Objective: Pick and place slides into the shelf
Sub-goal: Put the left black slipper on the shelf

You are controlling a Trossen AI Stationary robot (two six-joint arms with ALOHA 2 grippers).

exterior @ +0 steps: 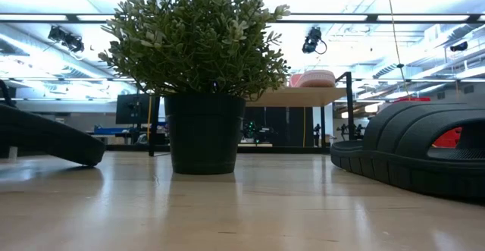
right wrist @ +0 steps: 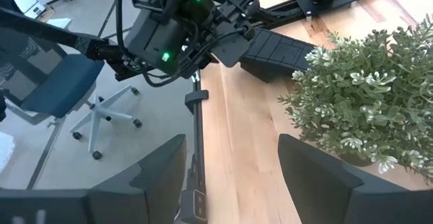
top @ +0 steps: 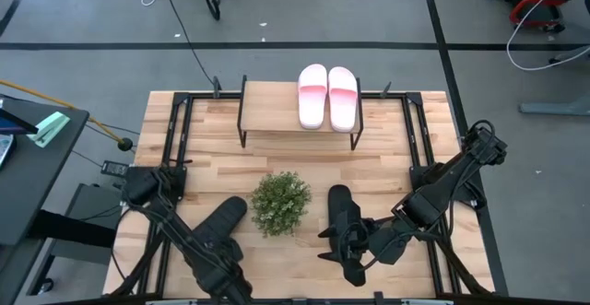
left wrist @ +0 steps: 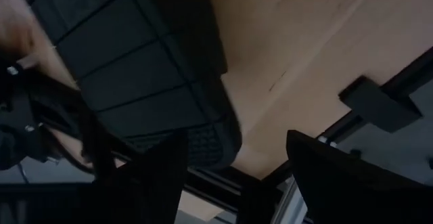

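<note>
Two pink-and-white slides (top: 327,98) lie side by side on the right part of the shelf (top: 272,116). One black slide (top: 224,217) lies left of the plant with its ribbed sole (left wrist: 135,68) turned up. It is tilted, with one end (exterior: 87,154) on the table and the other raised. My left gripper (left wrist: 237,176) stands open at the raised end, pointing steeply down. A second black slide (top: 339,204) rests sole-down on the table right of the plant. My right gripper (right wrist: 237,176) hangs open above the table's near edge beside it, with nothing between its fingers. My left gripper has the ribbed end of the black slide's sole (left wrist: 213,139) just inside its open jaws, close to one finger (left wrist: 159,176). I cannot tell whether that finger touches the slide. The other finger (left wrist: 325,176) stands clear of it, over bare wood.
A potted green plant (top: 279,204) stands mid-table between the two black slides. The left half of the shelf board is bare. Black metal rails (top: 175,130) run along the table's left and right sides. An office chair (right wrist: 61,82) stands on the floor beyond the left edge.
</note>
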